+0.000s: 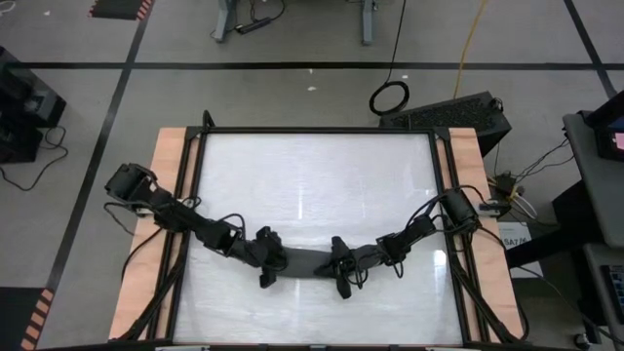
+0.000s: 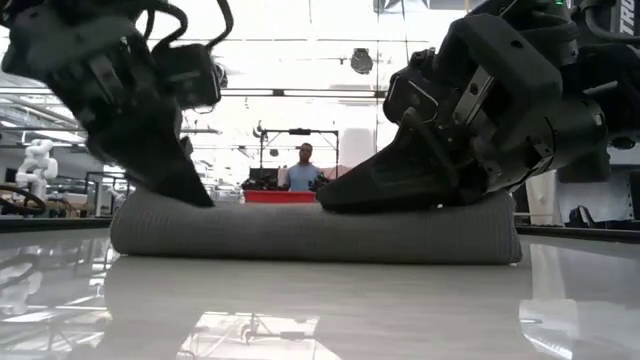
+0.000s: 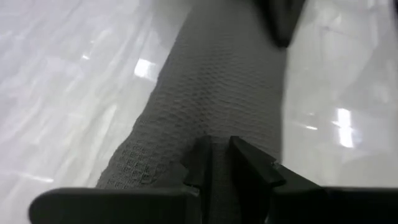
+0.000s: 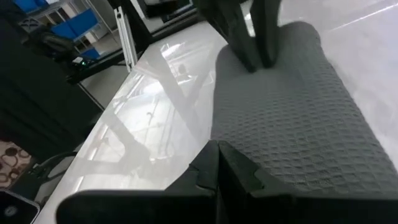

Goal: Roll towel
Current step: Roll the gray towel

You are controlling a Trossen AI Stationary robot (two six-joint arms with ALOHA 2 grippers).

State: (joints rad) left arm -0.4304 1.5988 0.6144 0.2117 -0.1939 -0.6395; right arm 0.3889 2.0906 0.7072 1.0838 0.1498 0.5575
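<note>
My towel (image 1: 304,259) lies as a finished-looking roll, a long dark grey cylinder stretched across the near half of the white tabletop (image 1: 312,175), at about six o'clock from the table's centre in the high view. From the low camera the roll (image 2: 310,232) sits flat on the glossy surface, its waffle weave visible and its two ends rounded.

My left gripper (image 1: 269,261) is down on the roll's end toward nine o'clock. Its fingers stand a narrow slit apart, tips pressed onto the top of the cloth; in my left wrist view the two dark fingertips (image 3: 202,163) rest against the weave with only a thin gap between them, and I cannot see any fabric pinched in that gap. In the low view this gripper (image 2: 185,185) meets the towel at its upper edge.

My right gripper (image 1: 341,269) is down at about the middle of the roll, lying over the half toward three o'clock. Its fingers are fully closed against each other, with nothing between them; in my right wrist view the fingertips (image 4: 208,163) touch the towel's (image 4: 292,118) surface, and my left gripper's fingers (image 4: 252,34) show at the far end. In the low view the right gripper (image 2: 345,198) lies tilted along the top of the roll.

Beyond the table, a person (image 2: 304,170) is in the room behind a red bin (image 2: 280,196).
</note>
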